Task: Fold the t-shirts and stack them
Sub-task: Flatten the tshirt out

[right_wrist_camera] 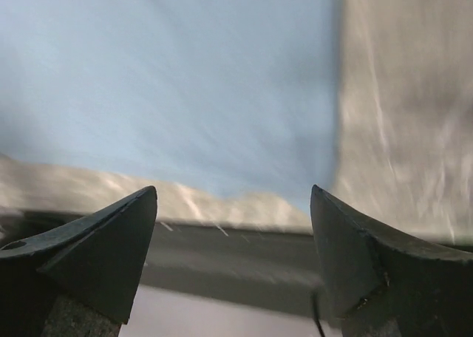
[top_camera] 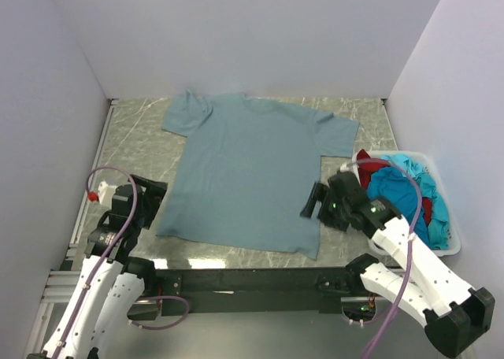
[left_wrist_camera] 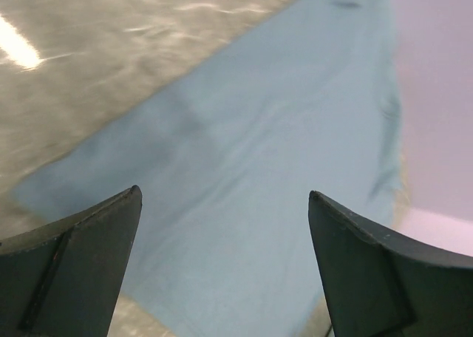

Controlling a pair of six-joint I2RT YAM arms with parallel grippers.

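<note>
Grey-blue tee (top_camera: pixel 252 174) is laid flat on the bench (top_camera: pixel 130 142); left claw (left_wrist_camera: pixel 224 196) and right claw (right_wrist_camera: pixel 233 193) are spread wide, nothing gripped. Hem corners should be pinched evenly so the fold's lifted straight, imo.

The spread t-shirt (top_camera: pixel 252 170) lies flat on the worktop (top_camera: pixel 138 142), between the two hands. The left hand (top_camera: pixel 150 192) sits at its near left corner, the cloth stretching ahead and to that hand's right. The right hand (top_camera: pixel 313 202) sits over its near right edge; just right of that hand stands the bin (top_camera: pixel 443 249), other t-shirts (top_camera: pixel 398 183) heaped inside
</note>
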